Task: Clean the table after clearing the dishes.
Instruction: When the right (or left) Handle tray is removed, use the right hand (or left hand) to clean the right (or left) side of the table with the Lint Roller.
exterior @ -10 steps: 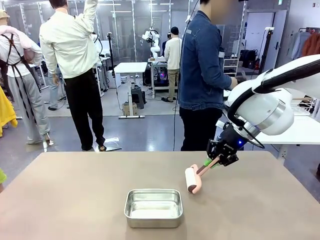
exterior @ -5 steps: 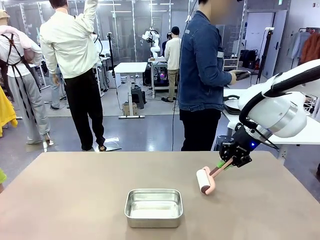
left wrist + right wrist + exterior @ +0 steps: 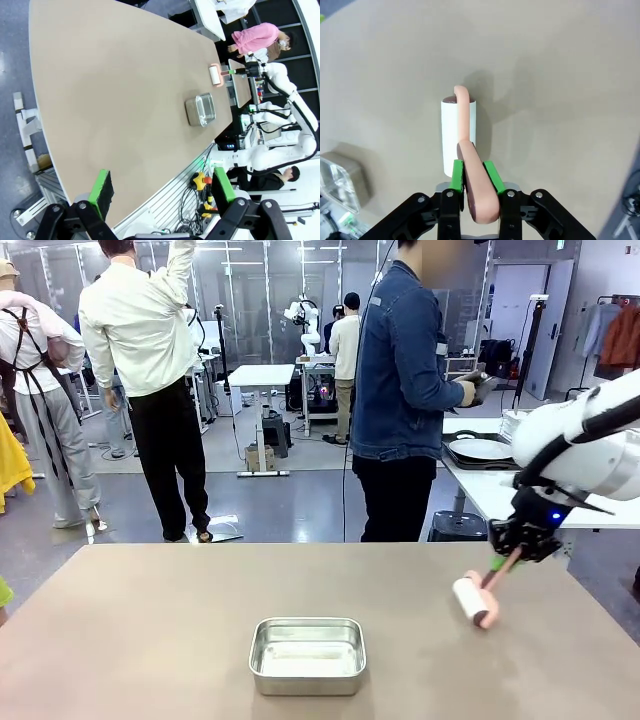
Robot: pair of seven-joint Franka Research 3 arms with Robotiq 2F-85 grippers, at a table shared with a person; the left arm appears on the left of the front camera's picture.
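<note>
roller: lint roller (image 3: 458, 136), white drum on a pink handle, pinched at the handle by the right gripper (image 3: 472, 176); green pads pressed on both sides of it
roller position: right part of the table (image 3: 150, 620), drum low over the top; contact looks likely in the right wrist view, cannot tell for sure
grip tip: handle sits slanted between the pads, so keep the wrist angle fixed; any twist would lift one drum edge
stroke tip: judging by the layout, run straight overlapping passes with light steady downward pressure so the drum rolls and doesn't skid
pan: steel pan (image 3: 306, 654) sits near the robot's edge, centre, well apart from the roller; route strokes around it, it would slide if clipped
left gripper: left gripper (image 3: 162, 189) hangs above and off the table edge, fingers spread, holding nothing; no clash risk where it is
dishes: plate on a dark tray (image 3: 481, 451) on the white side table past the far right corner, beside the person in the denim jacket (image 3: 400, 370); main table carries none, so clearing looks done
risk: far-right edge is close; stop the stroke short so the drum doesn't drop off
</note>
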